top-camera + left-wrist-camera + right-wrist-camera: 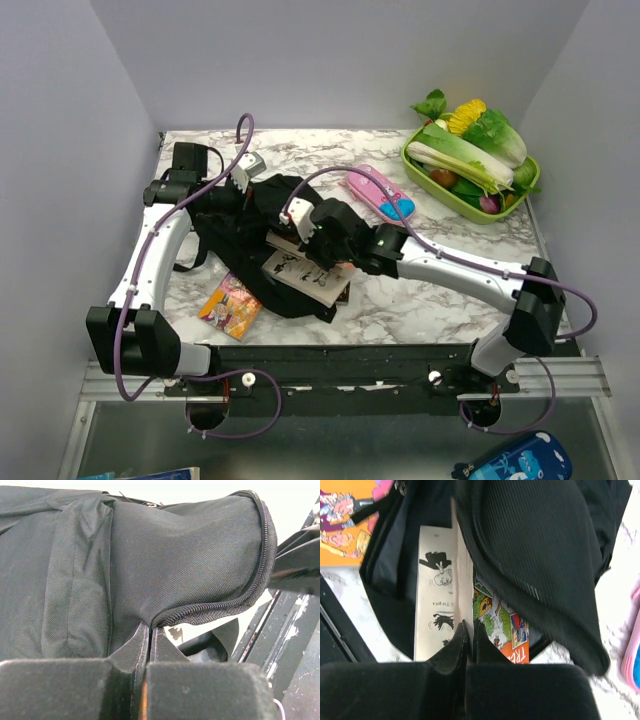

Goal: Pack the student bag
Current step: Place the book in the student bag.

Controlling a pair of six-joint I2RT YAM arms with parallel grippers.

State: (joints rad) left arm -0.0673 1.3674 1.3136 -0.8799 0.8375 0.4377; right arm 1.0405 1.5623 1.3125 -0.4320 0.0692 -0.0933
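Observation:
The black student bag (250, 235) lies left of centre on the marble table, its mouth open toward the front. My left gripper (250, 198) is shut on the bag's zipper edge (210, 611) and holds the flap up; the jaws meet at the fabric (150, 626). My right gripper (308, 252) is shut on an illustrated book (305, 275), pinching its edge (468, 625). The book (437, 595) shows a white drawn page and a colourful cover and lies partly inside the bag's opening, under the black flap (535, 545).
An orange book (230, 306) lies on the table by the bag's front left and also shows in the right wrist view (340, 525). A pink pencil case (380, 195) lies right of the bag. A green vegetable tray (520, 195) stands at the back right. A blue case (515, 460) lies below the table's front rail.

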